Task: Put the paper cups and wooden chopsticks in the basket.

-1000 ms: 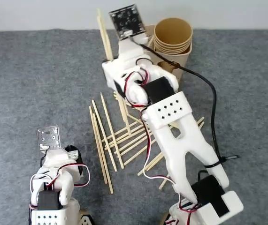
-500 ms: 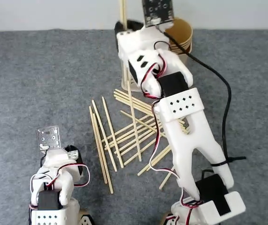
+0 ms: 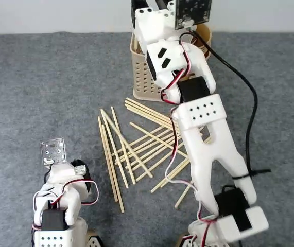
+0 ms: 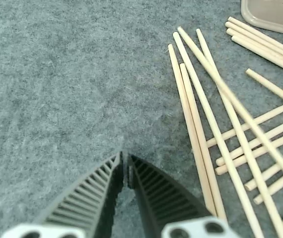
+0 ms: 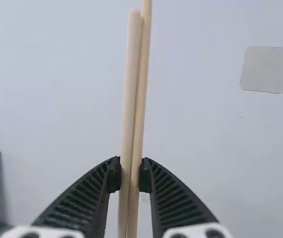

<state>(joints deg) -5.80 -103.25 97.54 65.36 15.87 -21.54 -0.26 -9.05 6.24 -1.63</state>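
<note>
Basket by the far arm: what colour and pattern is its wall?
The basket is beige with rows of small round holes, clearest in the high view.

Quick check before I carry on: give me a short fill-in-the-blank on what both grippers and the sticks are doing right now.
The right gripper is shut on ___ chopsticks.
The left gripper is ___ and holds nothing.
The loose chopsticks lie on the grey mat, outside the beige ___.
Missing words: two; shut; basket.
</note>
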